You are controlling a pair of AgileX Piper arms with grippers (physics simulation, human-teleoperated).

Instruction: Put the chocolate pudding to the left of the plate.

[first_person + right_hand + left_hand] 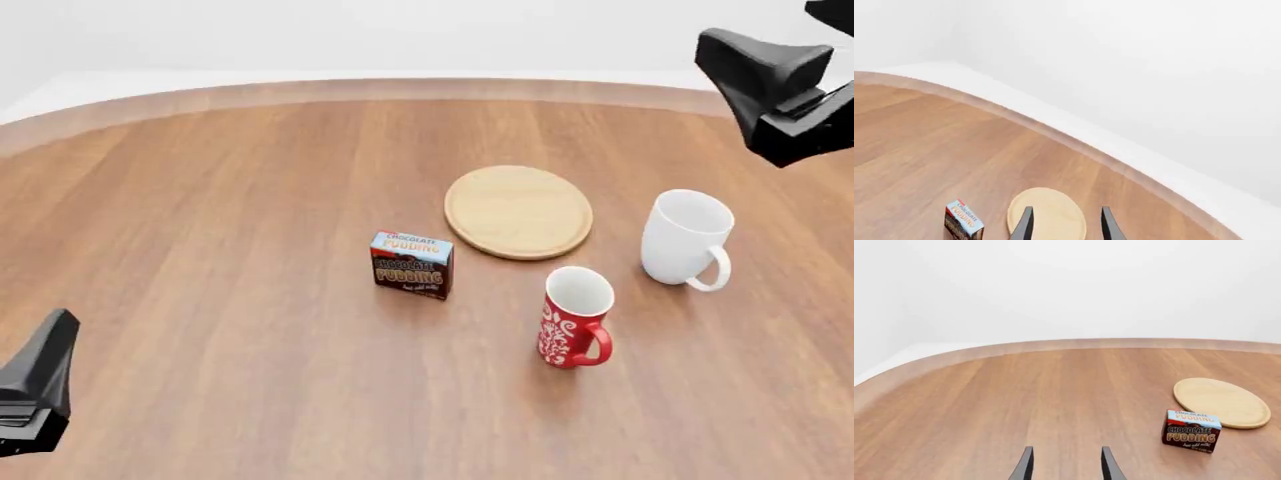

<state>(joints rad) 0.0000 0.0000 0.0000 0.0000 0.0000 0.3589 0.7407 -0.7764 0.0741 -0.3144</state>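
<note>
The chocolate pudding is a small carton with a dark brown front and a light blue top. It stands upright on the table just in front of and left of the plate, a flat light-wood disc, close to it but apart. Both show in the left wrist view: the pudding and the plate. The right wrist view shows the pudding and the plate too. My left gripper is open and empty, far from the pudding. My right gripper is open and empty, raised to the right of the plate.
A red patterned mug stands in front of the plate and right of the pudding. A white mug stands right of the plate. The left arm is at the near left edge, the right arm at the far right. The table's curved far edge runs behind.
</note>
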